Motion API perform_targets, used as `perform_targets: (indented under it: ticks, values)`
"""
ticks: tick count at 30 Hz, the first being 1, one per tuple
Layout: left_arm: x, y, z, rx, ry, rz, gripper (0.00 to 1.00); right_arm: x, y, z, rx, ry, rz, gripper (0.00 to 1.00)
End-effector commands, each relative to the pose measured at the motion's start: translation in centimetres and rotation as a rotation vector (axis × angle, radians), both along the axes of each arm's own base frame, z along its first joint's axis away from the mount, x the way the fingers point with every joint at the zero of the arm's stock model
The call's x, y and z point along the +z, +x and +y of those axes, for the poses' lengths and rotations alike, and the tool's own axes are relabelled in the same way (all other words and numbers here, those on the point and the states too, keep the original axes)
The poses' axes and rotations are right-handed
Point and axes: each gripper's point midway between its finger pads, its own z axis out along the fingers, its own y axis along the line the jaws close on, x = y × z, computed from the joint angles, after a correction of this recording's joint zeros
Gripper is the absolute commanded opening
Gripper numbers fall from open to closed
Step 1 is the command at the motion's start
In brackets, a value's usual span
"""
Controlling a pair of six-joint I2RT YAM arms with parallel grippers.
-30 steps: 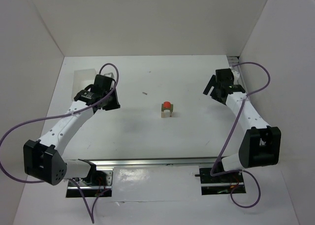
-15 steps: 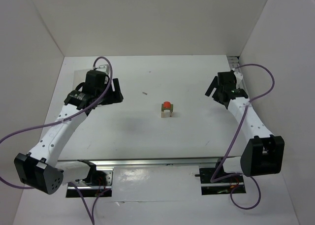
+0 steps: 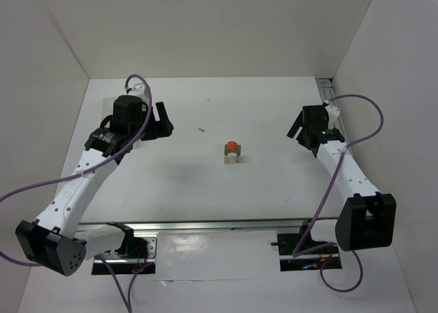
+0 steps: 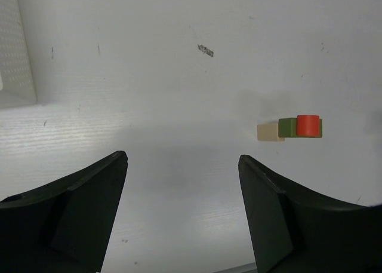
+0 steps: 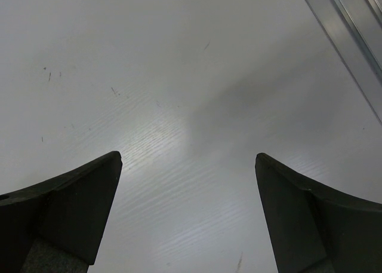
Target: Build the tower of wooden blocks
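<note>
The wood block tower (image 3: 233,152) stands mid-table: pale tan uprights with a red piece (image 3: 233,146) on top. The left wrist view shows the wood block tower (image 4: 291,128) at right, with a tan block, a dark green block (image 4: 287,128) and the red piece (image 4: 308,125). My left gripper (image 3: 161,120) hovers well to the tower's left; in its own view the left gripper (image 4: 182,159) is open and holds nothing. My right gripper (image 3: 295,126) hangs to the tower's right. The right gripper (image 5: 188,156) is also open, over bare table.
A white box (image 4: 15,52) sits at the far left, partly behind the left arm as the white box (image 3: 109,105). A small dark speck (image 3: 201,129) lies left of the tower. An aluminium rail (image 5: 352,28) runs along the right wall.
The left gripper has opened wide and its arm has risen, turning toward the tower. The right arm has drifted slightly right. The tower has not moved.
</note>
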Motion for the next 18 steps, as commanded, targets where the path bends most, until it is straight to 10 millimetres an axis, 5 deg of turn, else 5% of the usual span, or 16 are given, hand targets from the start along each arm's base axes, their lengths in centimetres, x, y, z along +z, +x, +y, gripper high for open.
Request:
perform_targets:
  ticks: [1,18]
  values:
    - [2.9,0.6,-0.1,-0.013,-0.023,-0.111,0.88,1.9,0.8,-0.6,-0.036,-0.005,-0.094,1.0]
    - [2.3,-0.8,2.1,0.053,0.041,-0.125,0.88,-0.5,0.9,-1.2,-0.067,-0.033,-0.03,1.0]
